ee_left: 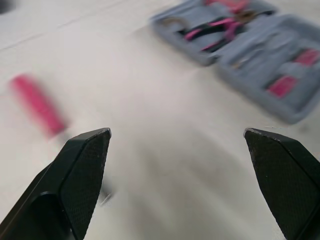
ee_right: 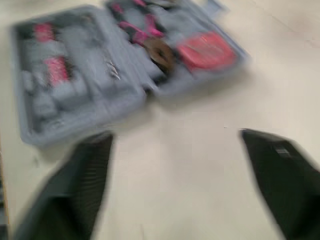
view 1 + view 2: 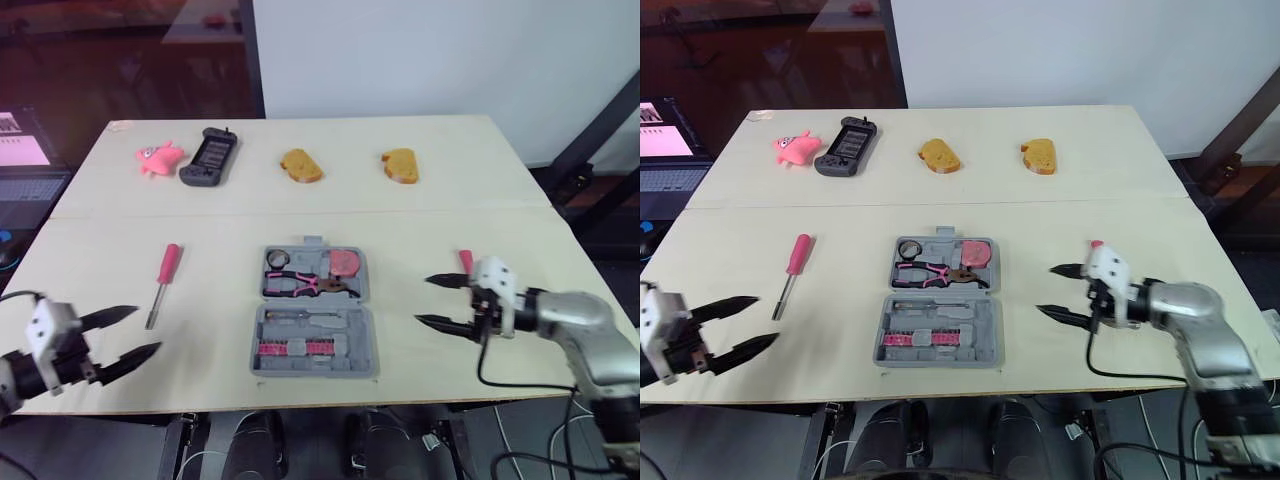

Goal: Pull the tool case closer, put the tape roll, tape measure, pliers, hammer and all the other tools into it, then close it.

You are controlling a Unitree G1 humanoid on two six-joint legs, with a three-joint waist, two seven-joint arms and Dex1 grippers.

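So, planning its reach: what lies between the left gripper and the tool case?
The screwdriver's tip, then bare table, per the left eye view; the handle lies farther back.

Pink-handled tool [image 3: 465, 260] mostly hidden behind right gripper [image 3: 422, 300], type unclear; laptop [image 3: 30, 190] cut by left edge; small pieces in tool case [image 3: 360, 335] indistinct.

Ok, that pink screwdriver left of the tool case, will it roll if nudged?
The screwdriver probably rolls sideways: its handle looks round and it lies flat on the smooth table. It looks stiff and likely light, being small beside the tool case. The thin metal shaft may slip; the thicker handle seems safer to grasp.
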